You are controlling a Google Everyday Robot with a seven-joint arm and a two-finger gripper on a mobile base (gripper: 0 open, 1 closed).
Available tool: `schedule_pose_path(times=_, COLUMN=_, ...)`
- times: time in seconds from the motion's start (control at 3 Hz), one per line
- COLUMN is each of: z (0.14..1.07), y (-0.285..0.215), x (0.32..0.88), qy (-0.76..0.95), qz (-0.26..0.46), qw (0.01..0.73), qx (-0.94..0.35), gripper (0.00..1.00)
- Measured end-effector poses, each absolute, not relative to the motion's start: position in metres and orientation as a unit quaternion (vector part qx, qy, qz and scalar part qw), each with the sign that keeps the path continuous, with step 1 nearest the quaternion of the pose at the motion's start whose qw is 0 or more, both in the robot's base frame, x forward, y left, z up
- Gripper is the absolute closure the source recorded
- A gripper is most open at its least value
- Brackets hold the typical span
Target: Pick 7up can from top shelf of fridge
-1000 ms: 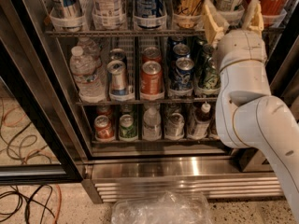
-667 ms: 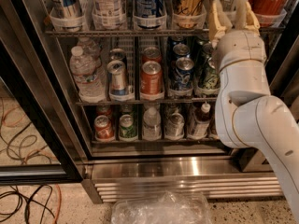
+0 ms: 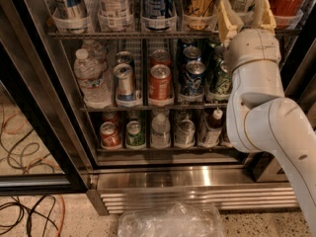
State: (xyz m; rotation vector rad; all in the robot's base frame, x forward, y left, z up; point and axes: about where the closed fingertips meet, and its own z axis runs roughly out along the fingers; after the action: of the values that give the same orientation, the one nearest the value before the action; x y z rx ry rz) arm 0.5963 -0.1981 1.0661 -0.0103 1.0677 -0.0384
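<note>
The arm [image 3: 266,117] was a glossy white shell of rounded segments with thin dark seams at the joints, ending in the gripper [image 3: 243,6], up at the top shelf [image 3: 123,34], whose two flat, pale tan fingers [image 3: 227,16] stood apart.
</note>
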Motion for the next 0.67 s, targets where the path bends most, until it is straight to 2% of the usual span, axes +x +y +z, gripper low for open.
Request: schedule_pose_path(times=0.67, z=1.070, y=-0.197, x=0.617, qy=0.511, qz=-0.019, qw=0.859, qx=0.004, gripper=0.38)
